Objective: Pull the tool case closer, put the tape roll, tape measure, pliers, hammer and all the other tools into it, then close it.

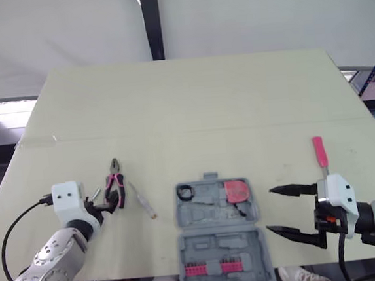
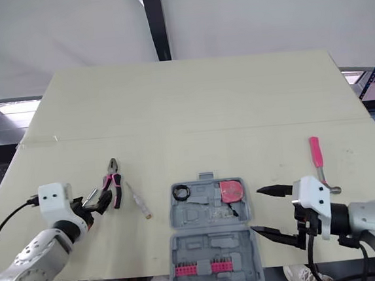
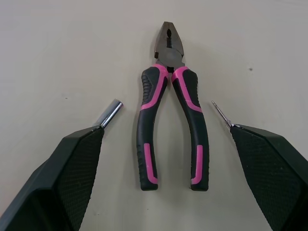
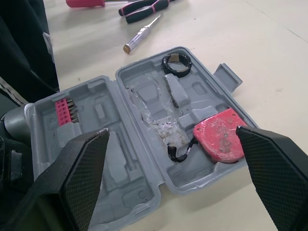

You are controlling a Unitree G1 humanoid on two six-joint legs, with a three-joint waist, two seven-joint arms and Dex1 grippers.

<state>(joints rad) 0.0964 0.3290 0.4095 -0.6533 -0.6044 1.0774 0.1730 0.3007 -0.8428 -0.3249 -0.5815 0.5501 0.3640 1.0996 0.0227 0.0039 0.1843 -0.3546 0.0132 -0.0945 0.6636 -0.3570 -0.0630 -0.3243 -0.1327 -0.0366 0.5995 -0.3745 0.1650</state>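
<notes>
The open tool case (image 1: 183, 246) is lying nearest, just off the right gripper's (image 1: 270, 209) wide-spread fingertips, already holding the tape roll (image 1: 185, 192) and tape measure (image 1: 236, 190). The left gripper (image 3: 167, 130), fingers wide, is straddling the pliers (image 3: 169, 67). The screwdriver (image 1: 142, 200) and hammer (image 1: 319, 153) are waiting outside.

The open tool case (image 1: 217, 244) lies at the table's (image 1: 191, 107) near edge, holding the tape roll (image 1: 185, 192) and tape measure (image 1: 236, 190). At its ten o'clock lie the pliers (image 1: 115, 184) and a screwdriver (image 1: 142, 200), the left gripper (image 1: 106, 201) at the pliers' handles; at three o'clock the right gripper (image 1: 270, 209) gapes toward it, hammer (image 1: 319, 154) at two.
</notes>
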